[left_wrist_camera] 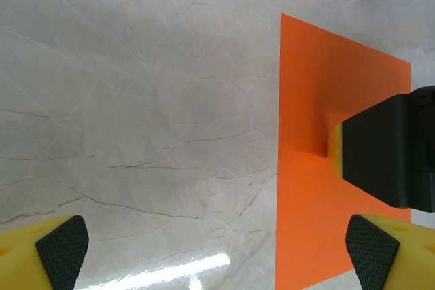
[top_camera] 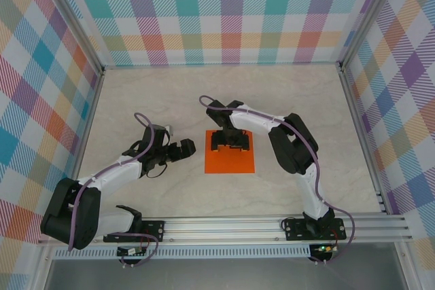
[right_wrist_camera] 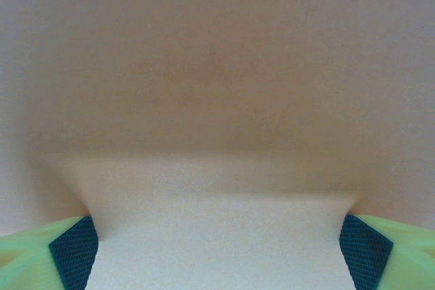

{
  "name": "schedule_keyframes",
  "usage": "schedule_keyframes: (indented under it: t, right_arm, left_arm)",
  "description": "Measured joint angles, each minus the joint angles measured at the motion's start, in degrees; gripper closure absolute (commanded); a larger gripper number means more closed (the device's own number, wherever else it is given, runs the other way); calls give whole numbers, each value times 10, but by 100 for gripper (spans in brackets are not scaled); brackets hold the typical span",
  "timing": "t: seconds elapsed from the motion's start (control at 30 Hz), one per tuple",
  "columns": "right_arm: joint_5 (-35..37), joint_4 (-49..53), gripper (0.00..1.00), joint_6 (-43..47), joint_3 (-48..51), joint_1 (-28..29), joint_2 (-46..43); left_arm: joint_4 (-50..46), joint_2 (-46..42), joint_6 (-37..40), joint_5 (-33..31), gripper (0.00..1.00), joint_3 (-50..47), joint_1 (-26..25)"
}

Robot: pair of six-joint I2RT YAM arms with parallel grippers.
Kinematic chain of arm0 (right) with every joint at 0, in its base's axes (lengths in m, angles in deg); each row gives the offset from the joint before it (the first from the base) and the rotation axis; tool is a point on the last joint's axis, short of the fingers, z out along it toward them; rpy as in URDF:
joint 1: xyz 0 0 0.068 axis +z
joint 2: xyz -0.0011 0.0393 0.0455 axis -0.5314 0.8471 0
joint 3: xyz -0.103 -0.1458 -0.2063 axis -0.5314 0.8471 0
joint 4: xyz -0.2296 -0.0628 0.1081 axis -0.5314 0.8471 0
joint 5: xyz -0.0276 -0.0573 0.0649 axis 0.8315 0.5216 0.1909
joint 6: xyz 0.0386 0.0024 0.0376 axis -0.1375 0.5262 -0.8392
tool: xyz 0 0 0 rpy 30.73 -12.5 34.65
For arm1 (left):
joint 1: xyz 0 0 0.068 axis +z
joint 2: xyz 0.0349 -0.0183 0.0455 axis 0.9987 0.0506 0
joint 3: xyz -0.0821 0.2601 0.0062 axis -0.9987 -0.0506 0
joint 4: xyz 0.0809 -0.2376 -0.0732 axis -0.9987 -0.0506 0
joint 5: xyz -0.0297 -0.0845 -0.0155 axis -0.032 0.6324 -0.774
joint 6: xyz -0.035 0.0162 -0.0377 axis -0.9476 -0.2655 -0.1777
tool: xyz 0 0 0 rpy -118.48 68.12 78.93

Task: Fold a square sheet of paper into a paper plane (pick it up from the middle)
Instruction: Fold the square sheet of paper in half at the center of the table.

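Fingers (left_wrist_camera: 61, 252) of the left gripper (top_camera: 192, 147) stand spread wide with nothing between them. That gripper hangs low over the table (top_camera: 136, 100), just off the 9 o'clock edge of the square sheet of paper (top_camera: 230, 162) and aimed toward 3 o'clock. Its arm stretches in low from the base at 7 o'clock.

The right arm rises from its base at 5 o'clock, bends at an elbow out toward 3 o'clock and reaches back in. The right gripper (top_camera: 230, 145) points straight down on the 12 o'clock half of the sheet. Its fingers (right_wrist_camera: 73, 255) are also set wide apart. In the left wrist view one fingertip appears to meet the paper, with a small shadowed dimple there.

The sheet is bright orange, plain and flat, with no crease to be seen. It lies at the table's centre, its edges square to the table. The right wrist view is too blurred and washed out to show the surface.
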Motion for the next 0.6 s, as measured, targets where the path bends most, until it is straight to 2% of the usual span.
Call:
schedule_keyframes:
  t: [0.27, 0.53, 0.6]
  right_arm:
    - [0, 3, 13, 0, 1, -3, 0]
    - [1, 30, 1, 2, -26, -2, 14]
    - [3, 42, 0, 5, -36, -3, 16]
  left_arm:
    - [0, 0, 0, 0, 0, 0, 0]
    - [0, 0, 0, 0, 0, 0, 0]
    - [0, 1, 0, 0, 0, 0, 0]
